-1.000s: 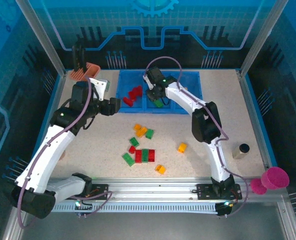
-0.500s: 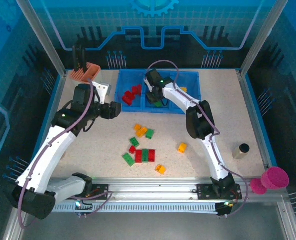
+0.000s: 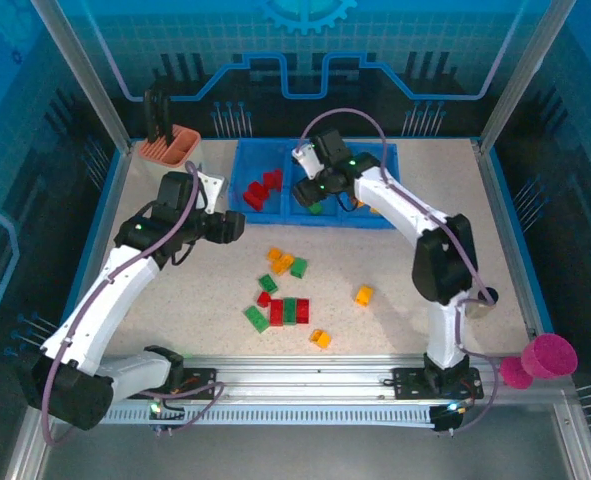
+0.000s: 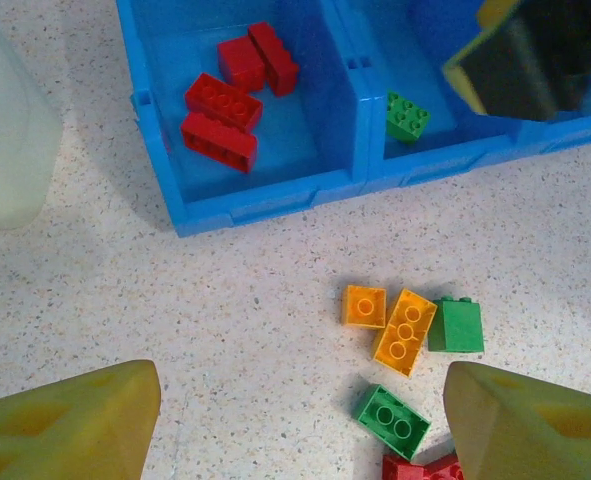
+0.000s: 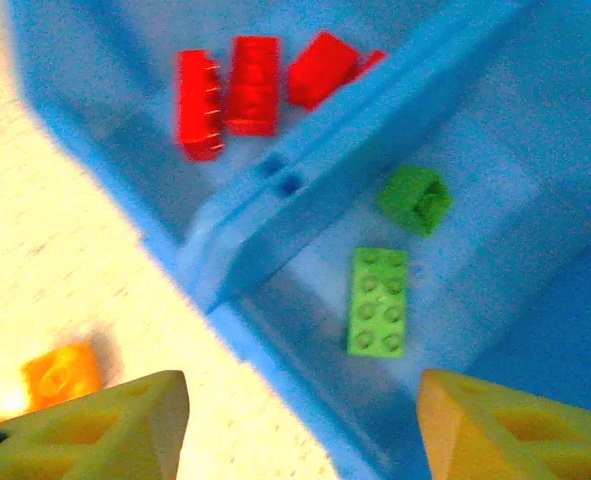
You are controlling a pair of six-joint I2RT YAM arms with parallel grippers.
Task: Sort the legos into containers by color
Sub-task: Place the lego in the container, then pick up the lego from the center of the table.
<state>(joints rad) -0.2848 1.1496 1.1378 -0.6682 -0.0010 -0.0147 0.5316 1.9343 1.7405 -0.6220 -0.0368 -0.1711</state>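
Note:
The blue tray (image 3: pixel 275 221) stands at the back of the table with its three containers side by side. Red legos (image 3: pixel 261 189) lie in the left one, green legos (image 3: pixel 316 208) in the middle one. My right gripper (image 3: pixel 311 190) hangs open over the middle container, above a flat green brick (image 5: pixel 378 300) and a small green one (image 5: pixel 415 198). Nothing sits between its fingers (image 5: pixel 300 425). My left gripper (image 3: pixel 237 226) is open just in front of the tray's left corner. Below it (image 4: pixel 300 420) on the table lie orange bricks (image 4: pixel 403 330) and green bricks (image 4: pixel 393 420).
Loose red, green and orange legos (image 3: pixel 286 300) are scattered mid-table, with single orange ones (image 3: pixel 363 295) to the right and near the front (image 3: pixel 320 338). A cream holder with an orange top (image 3: pixel 171 148) stands back left, a small cylinder (image 3: pixel 483 300) right, a pink cup (image 3: pixel 551 355) beyond the right edge.
My right gripper has opened and let go of a green brick, which now lies in the middle container; that arm's elbow swung right. My left gripper sank slightly.

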